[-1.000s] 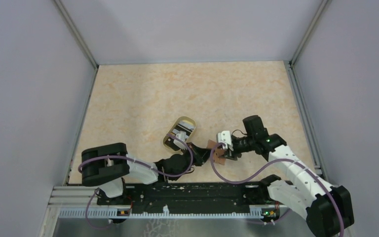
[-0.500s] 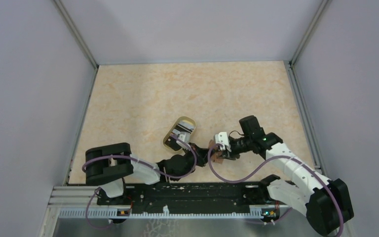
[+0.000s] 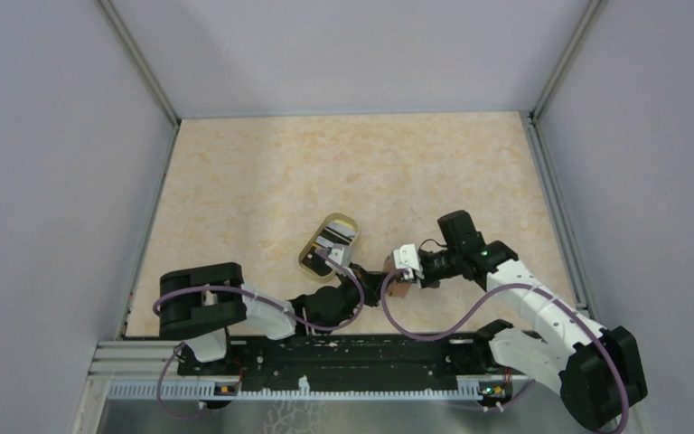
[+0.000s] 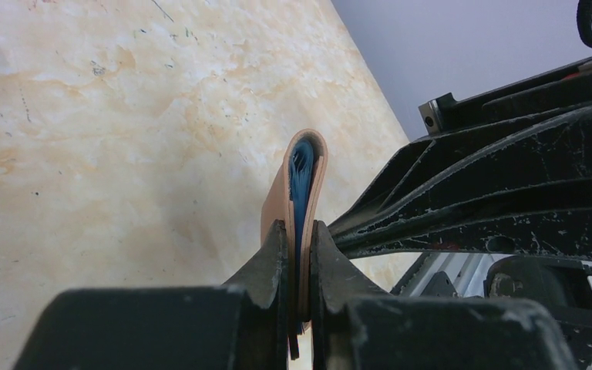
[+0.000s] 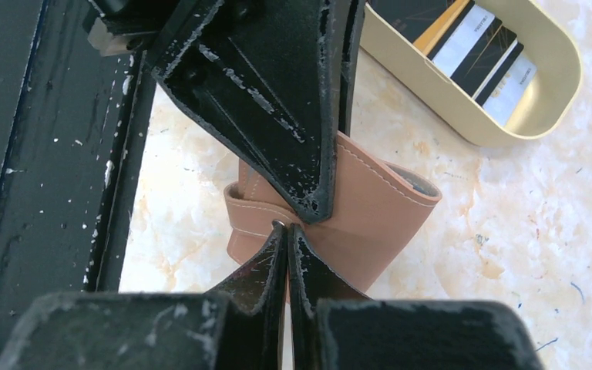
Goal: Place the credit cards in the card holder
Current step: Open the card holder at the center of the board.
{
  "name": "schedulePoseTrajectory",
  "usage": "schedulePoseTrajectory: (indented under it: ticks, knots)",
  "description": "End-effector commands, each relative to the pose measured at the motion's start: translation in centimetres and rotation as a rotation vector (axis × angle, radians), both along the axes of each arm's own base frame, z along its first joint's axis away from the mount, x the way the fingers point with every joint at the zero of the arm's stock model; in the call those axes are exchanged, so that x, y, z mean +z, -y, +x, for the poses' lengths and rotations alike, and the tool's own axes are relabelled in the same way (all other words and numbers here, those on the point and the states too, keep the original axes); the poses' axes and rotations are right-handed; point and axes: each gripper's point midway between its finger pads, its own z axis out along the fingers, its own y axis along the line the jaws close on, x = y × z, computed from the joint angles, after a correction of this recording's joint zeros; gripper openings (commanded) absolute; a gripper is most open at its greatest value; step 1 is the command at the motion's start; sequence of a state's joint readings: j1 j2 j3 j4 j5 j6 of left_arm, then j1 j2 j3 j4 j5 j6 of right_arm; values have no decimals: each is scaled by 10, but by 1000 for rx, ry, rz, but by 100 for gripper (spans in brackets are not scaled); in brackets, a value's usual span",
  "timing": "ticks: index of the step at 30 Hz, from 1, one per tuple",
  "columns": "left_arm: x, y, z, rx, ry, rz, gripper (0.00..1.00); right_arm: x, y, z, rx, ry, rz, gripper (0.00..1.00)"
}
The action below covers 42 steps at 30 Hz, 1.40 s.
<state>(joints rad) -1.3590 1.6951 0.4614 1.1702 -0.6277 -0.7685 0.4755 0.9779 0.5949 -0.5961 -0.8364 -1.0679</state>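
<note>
State of left claw [image 4: 299, 231]: nearly closed, pinching holder [image 4: 277, 199] edge-on between both fingers. Blue lining [image 4: 302, 166] exposed just past the tips.

State of right claw [image 5: 287, 227]: fully closed, tips set against strap [image 5: 254, 216] of holder from the opposite side. Hold on strap: cannot be told.

Position of cards [image 5: 478, 48]: inside dish [image 5: 470, 127], beyond right claw tips and to their right.

The reddish-brown card holder [image 5: 362, 208] sat pinched edge-on between the left gripper's [image 4: 299, 239] closed fingers, slightly bowed, with light blue lining showing between its leaves. Its strap edge met the right gripper's [image 5: 287, 231] closed tips. The black, white and yellow credit cards [image 5: 482, 48] lay overlapped, well beyond those tips.
</note>
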Motion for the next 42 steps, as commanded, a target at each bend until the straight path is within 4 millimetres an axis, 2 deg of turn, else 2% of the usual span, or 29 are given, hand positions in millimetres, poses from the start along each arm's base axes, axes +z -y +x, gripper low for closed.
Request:
schedulePoseTrajectory:
  ticks: [1,8,11,15,19,21,23,30,35,42]
  knots:
    - [61,-7,18,111,41,-233,0,4,-6,-35,119,-109,34,0]
    - [66,-8,22,135,38,-243,0,2,-6,-44,161,-136,23,0]
    - [64,-6,20,122,44,-223,0,9,-9,-35,131,-101,38,0]
    - [53,-6,14,83,43,-172,0,32,-10,-16,42,-24,74,22]
    - [44,-8,7,24,101,-105,0,49,-5,-14,27,18,119,39]
    - [46,-7,0,-22,150,-103,0,50,-3,-13,23,34,123,47]
    - [49,-2,-7,-73,200,-115,0,43,-1,-9,5,43,103,50]
    - [54,14,-15,-137,227,-145,0,26,2,14,-100,55,43,49]
    - [52,16,-8,-94,153,-165,0,17,4,21,-132,84,3,47]
    - [66,24,-3,-62,37,-278,0,-4,3,21,-119,68,-77,33]
